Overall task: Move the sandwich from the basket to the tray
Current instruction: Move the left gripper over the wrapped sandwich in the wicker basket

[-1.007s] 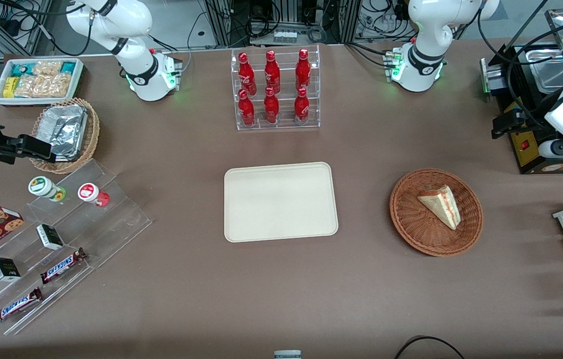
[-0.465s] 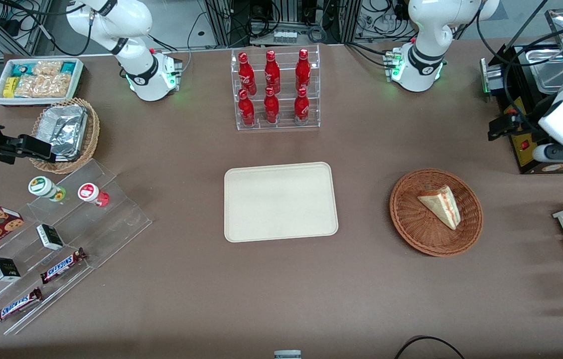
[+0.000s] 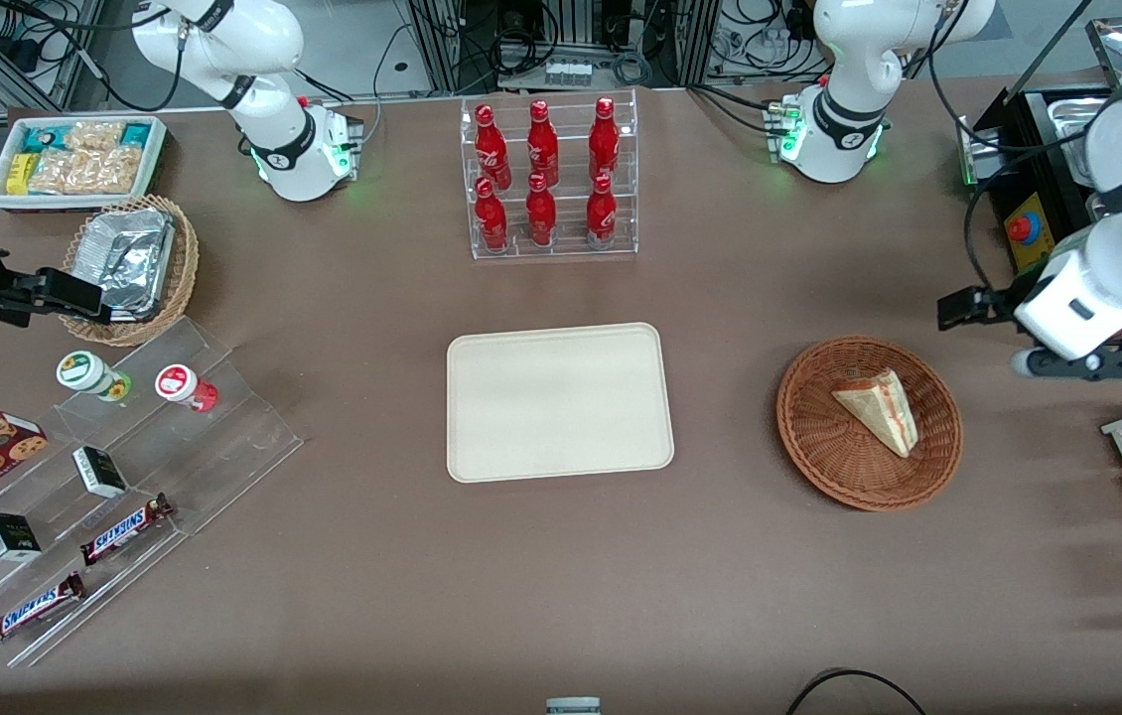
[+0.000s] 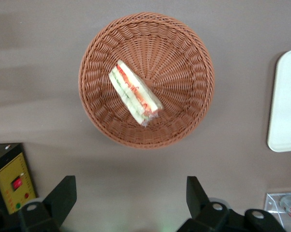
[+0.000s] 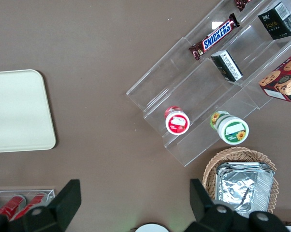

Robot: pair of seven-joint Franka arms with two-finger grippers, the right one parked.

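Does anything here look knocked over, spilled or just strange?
Nothing stands out. The sandwich lies in the basket, the tray sits flat and bare, and the gripper hangs open above the table, farther from the front camera than the basket.

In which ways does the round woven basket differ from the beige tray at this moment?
The basket is round, reddish-brown and woven; the tray is rectangular, cream and smooth. The basket holds the sandwich; the tray holds nothing. The basket lies toward the working arm's end of the table, and the open end effector hangs above the table beside it; the tray is midway. Both are shallow and rest flat on the table.
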